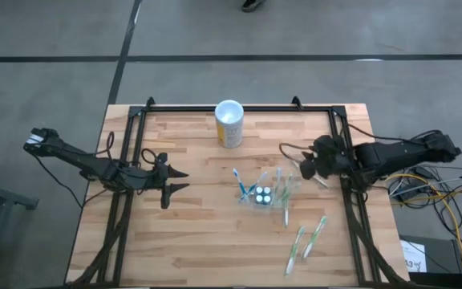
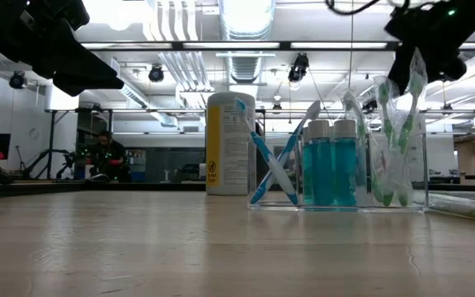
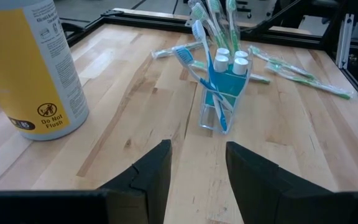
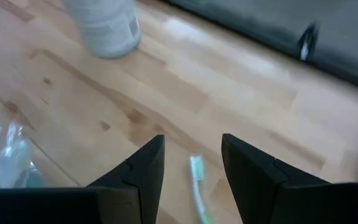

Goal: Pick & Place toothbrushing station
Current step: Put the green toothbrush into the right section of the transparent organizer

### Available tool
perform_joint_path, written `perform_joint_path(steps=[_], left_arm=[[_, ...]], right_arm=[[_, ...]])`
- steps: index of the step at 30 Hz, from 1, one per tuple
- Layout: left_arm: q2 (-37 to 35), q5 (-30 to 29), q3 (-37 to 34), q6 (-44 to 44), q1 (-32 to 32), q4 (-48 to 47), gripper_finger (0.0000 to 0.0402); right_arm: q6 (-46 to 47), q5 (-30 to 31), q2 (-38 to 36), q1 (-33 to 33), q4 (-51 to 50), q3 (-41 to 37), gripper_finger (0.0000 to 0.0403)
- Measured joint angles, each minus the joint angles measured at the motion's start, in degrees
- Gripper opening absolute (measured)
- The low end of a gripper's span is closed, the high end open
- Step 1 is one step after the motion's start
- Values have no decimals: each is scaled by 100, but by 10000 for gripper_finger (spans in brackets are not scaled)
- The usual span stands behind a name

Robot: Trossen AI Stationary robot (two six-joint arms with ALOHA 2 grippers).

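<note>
The toothbrushing station (image 1: 267, 195) is a clear holder standing on the wood mid-table. It contains blue toothbrushes (image 3: 207, 68), four blue bottles (image 2: 330, 161) and green toothbrushes (image 2: 386, 148). My right gripper (image 1: 301, 167) hovers just right of it, above its right end in the low view (image 2: 419, 51), part open over a green toothbrush (image 2: 416, 82). My left gripper (image 1: 176, 183) waits open at the table's left, pointing at the station (image 3: 219, 106). My right gripper has the green toothbrush below its two fingers. Its green end (image 4: 196, 171) shows between them in the right wrist view. The brush lies below the gripper, on the table.
A yellow canister (image 1: 229, 124) stands upright at the far middle of the table. Two green toothbrushes (image 1: 295, 249), (image 1: 316, 234) lie flat on the wood near the right front. A black frame (image 1: 239, 107) runs along the table's far edge and sides.
</note>
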Motion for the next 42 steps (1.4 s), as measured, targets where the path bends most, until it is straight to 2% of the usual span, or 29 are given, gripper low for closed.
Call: perform_joint_path(steps=[6,12,21,32,37,42], left_arm=[[0,-2,-2,0,2,0,157],[0,-2,0,0,2,2,157],[0,0,-2,0,2,0,157],[0,-2,0,0,1,1,157],[0,0,0,0,1,0,157],[0,-2,0,0,-1,0,157]], right_arm=[[-245,-1472,154,-1252,383,0,157],[-492,-1828,137,-2056,774,0,157],[-840,-3706,280,-3226,890,2,157],[-928,-4344,1055,-3637,871,12,146],[-1092,-4505,1389,-3693,879,118,152],[-835,-4540,1677,-3694,888,232,157]])
